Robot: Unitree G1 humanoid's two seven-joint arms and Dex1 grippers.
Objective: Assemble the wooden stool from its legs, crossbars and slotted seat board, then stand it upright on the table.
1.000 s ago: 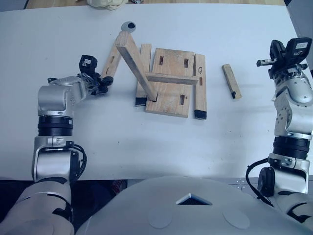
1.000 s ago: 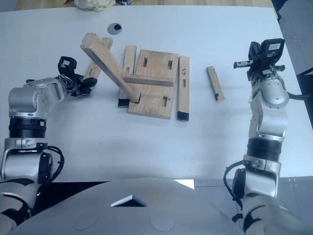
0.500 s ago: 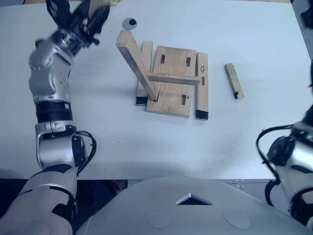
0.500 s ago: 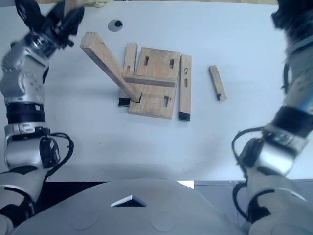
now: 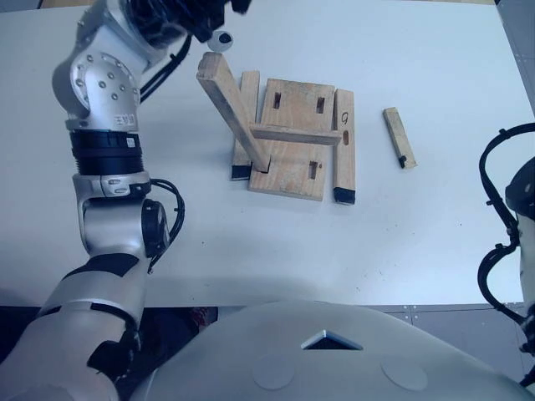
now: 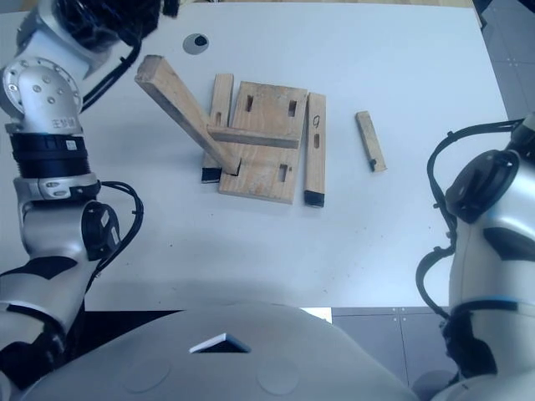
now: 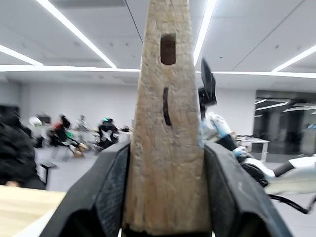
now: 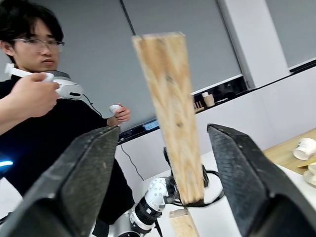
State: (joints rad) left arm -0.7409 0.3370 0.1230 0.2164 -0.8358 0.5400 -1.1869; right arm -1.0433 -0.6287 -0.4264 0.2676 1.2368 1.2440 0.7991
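Observation:
The slotted seat board [image 5: 294, 125] lies flat mid-table. One leg [image 5: 232, 107] leans tilted from a slot at its near-left corner, and a crossbar [image 5: 298, 134] sticks out from that leg above the board. Two more legs lie flat, one along the board's left side [image 5: 247, 100] and one along its right side [image 5: 342, 146]. A short crossbar [image 5: 398, 138] lies apart to the right. My left arm [image 5: 104, 79] is raised high; its gripper [image 7: 168, 148] is shut on a slotted leg [image 7: 168, 89] held up in the air. My right gripper [image 8: 165, 129] is also raised, with its fingers [image 8: 84, 182] spread wide and nothing between them.
A small black disc [image 5: 221, 39] lies on the table behind the tilted leg. The white table [image 5: 393, 225] has bare room in front of the board and at both sides. My right elbow [image 5: 520, 196] hangs at the table's right edge.
The left gripper took the leg that lay left of the board and lifted it high. The right arm swung up too, so its gripper left the head views.

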